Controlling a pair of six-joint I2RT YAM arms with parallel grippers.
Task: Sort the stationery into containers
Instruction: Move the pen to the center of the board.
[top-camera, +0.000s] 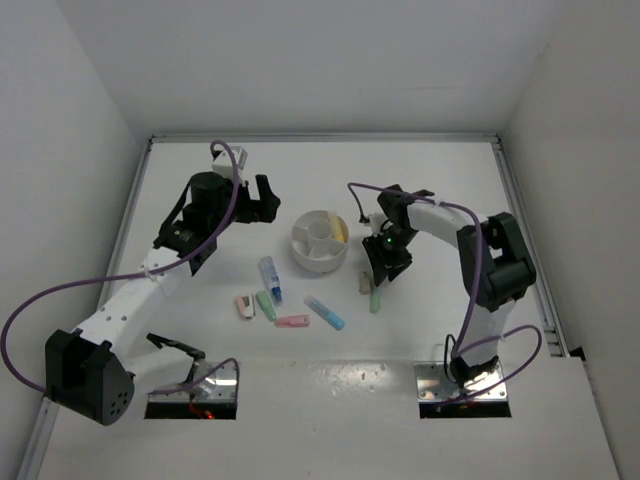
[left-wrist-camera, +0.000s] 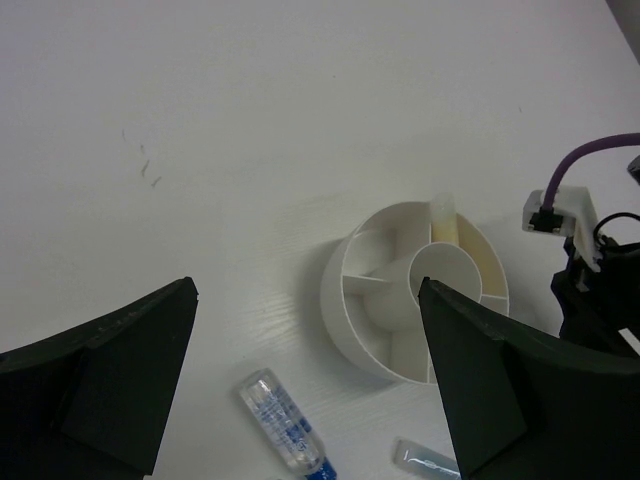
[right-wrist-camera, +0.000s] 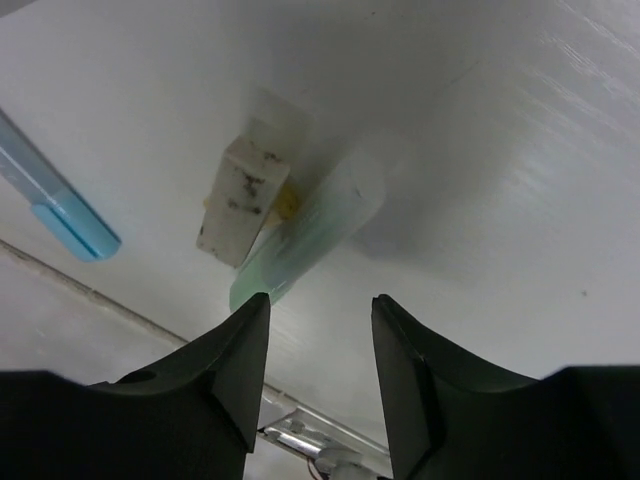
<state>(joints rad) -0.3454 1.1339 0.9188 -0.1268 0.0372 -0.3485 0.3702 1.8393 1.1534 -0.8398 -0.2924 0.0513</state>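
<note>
Right gripper (right-wrist-camera: 320, 312), jaws apart, hangs low over the translucent green marker (right-wrist-camera: 310, 228) lying against a scuffed beige eraser (right-wrist-camera: 243, 200) near-right of the round white divided tub (top-camera: 318, 262), seemingly lined up to pinch it, while the left gripper (top-camera: 262, 200) hovers far-left, jaws apart.

From where I stand: one round white tub (top-camera: 320, 262). Eight stationery pieces: yellow piece (top-camera: 341, 230), white-blue piece (top-camera: 270, 279), pink-white piece (top-camera: 245, 305), pink piece (top-camera: 292, 321), blue piece (top-camera: 324, 312), beige piece (top-camera: 365, 282), and two green, the left green piece (top-camera: 266, 304) and the right green piece (top-camera: 375, 298).
</note>
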